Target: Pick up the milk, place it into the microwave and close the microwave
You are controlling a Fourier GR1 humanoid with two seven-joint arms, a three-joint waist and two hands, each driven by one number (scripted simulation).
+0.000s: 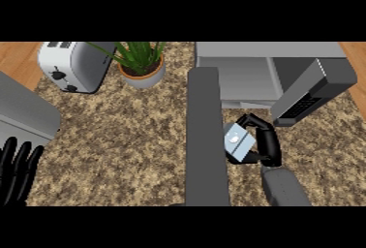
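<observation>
My right hand (267, 144) is curled round a small white and blue milk carton (238, 140), which it holds tilted just in front of the microwave (243, 77). The microwave stands at the back right with its cavity open. Its long grey door (207, 145) swings out toward me, right beside the carton's left side. A grey panel with a dark keypad (304, 104) juts out at the cavity's right. My left hand (18, 169) rests open at the lower left edge, fingers up, far from the carton.
A white toaster (71, 65) and a potted green plant (142, 63) stand at the back left. A grey slab (22, 114) juts in from the left edge. Speckled counter (121, 145) spreads between the door and my left hand.
</observation>
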